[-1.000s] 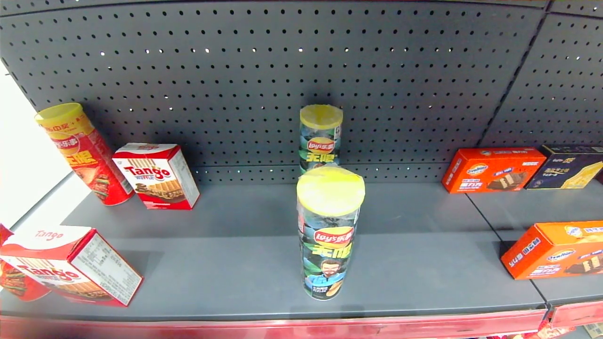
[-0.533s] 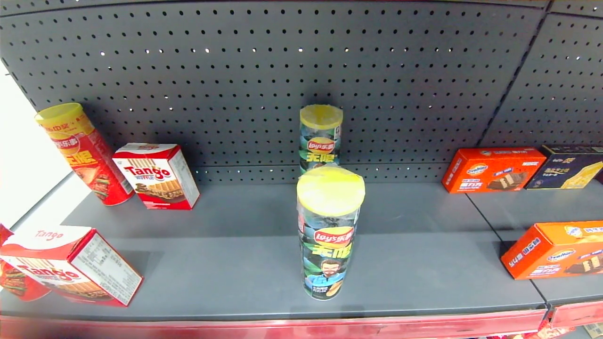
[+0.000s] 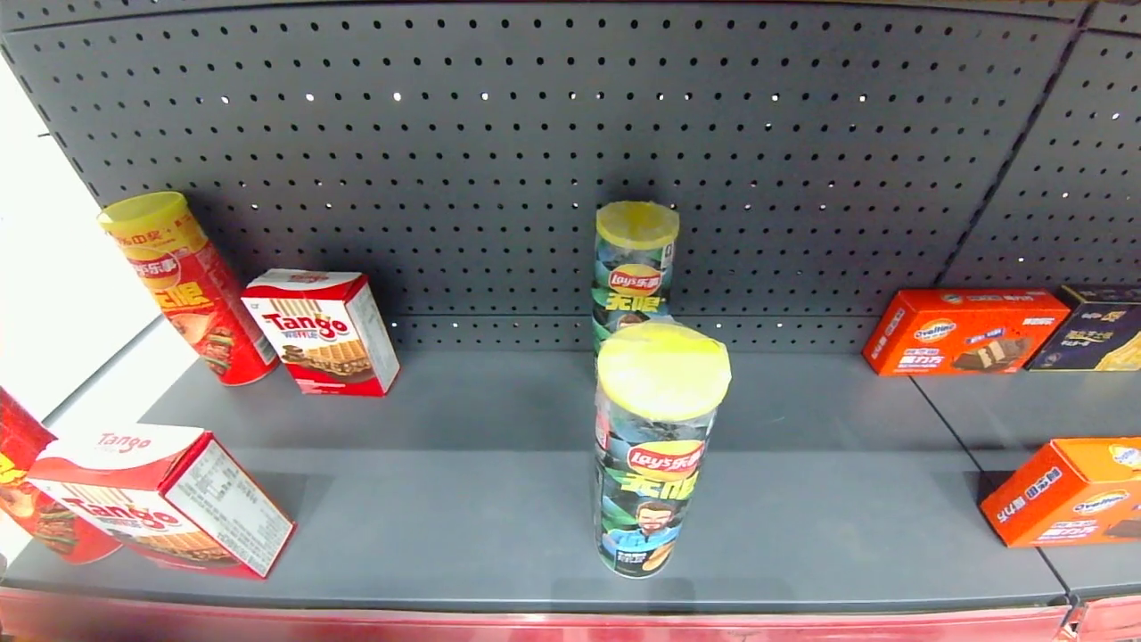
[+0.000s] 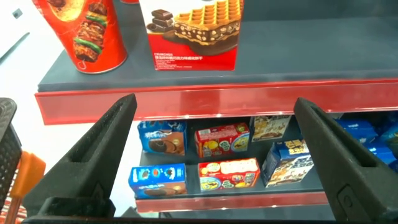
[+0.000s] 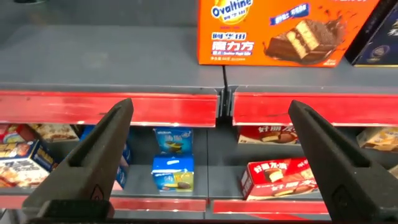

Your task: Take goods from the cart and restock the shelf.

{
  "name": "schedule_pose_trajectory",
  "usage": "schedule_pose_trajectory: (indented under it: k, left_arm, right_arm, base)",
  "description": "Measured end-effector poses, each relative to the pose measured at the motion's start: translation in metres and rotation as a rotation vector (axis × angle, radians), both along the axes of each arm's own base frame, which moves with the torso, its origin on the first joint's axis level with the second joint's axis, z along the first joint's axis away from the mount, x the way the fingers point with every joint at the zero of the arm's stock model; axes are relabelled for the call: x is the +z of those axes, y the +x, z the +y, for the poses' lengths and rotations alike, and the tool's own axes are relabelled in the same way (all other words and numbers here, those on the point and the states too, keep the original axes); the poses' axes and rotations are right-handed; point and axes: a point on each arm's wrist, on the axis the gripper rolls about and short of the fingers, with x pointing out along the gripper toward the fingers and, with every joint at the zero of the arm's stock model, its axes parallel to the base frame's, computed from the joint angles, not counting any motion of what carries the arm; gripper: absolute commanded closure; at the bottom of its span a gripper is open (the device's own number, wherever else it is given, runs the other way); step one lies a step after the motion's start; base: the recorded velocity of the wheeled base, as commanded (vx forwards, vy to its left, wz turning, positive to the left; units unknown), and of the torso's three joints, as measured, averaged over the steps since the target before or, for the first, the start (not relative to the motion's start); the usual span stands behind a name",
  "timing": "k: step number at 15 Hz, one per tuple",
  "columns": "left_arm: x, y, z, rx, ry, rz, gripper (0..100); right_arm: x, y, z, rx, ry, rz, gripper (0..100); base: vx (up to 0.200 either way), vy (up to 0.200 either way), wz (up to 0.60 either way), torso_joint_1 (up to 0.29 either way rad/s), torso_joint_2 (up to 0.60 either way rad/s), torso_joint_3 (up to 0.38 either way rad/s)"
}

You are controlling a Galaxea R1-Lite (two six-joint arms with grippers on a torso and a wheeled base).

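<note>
Left gripper (image 4: 214,101) hangs open and empty before the shelf's red edge, below a red can (image 4: 87,31) and a wafer box (image 4: 193,34). At the middle of the shelf (image 3: 446,499), the front can (image 3: 658,446) stands upright just before the back can (image 3: 635,263). Right gripper (image 5: 210,104) gapes wide, empty, below an orange box (image 5: 273,31).

Beyond the left hand (image 4: 214,102) and lower down, blue biscuit boxes (image 4: 160,137) stand with a red box (image 4: 222,138) just beside them.
</note>
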Motion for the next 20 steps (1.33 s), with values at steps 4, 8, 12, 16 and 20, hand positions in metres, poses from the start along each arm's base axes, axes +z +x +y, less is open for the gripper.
schedule_pose_trajectory:
  k: [4, 8, 12, 16, 20]
  left_arm:
    - [-0.0001, 0.0000, 0.0000, 0.000, 0.002, 0.001, 0]
    - [0.0000, 0.0000, 0.0000, 0.005, -0.005, 0.000, 0]
    - [0.0000, 0.0000, 0.0000, 0.004, -0.005, 0.000, 0]
    - [-0.0001, 0.0000, -0.0001, -0.002, 0.003, 0.000, 0]
    - [-0.0001, 0.0000, -0.0001, -0.001, 0.003, 0.000, 0]
  right_arm:
    - [0.0000, 0.0000, 0.0000, 0.000, 0.000, 0.000, 0]
    - [0.0000, 0.0000, 0.0000, 0.000, 0.000, 0.001, 0]
    - [0.0001, 0.0000, 0.0000, 0.000, 0.000, 0.000, 0]
    - [0.0000, 0.0000, 0.0000, 0.000, 0.000, 0.000, 0]
    - [0.0000, 0.0000, 0.0000, 0.000, 0.000, 0.000, 0]
  base:
    - [0.000, -0.050, 0.00, 0.001, 0.00, -0.001]
    - [0.000, 0.000, 0.00, 0.000, 0.00, 0.000]
    - [0.000, 0.000, 0.00, 0.000, 0.00, 0.000]
    - [0.000, 0.000, 0.00, 0.000, 0.00, 0.000]
    - [0.000, 0.000, 0.00, 0.000, 0.00, 0.000]
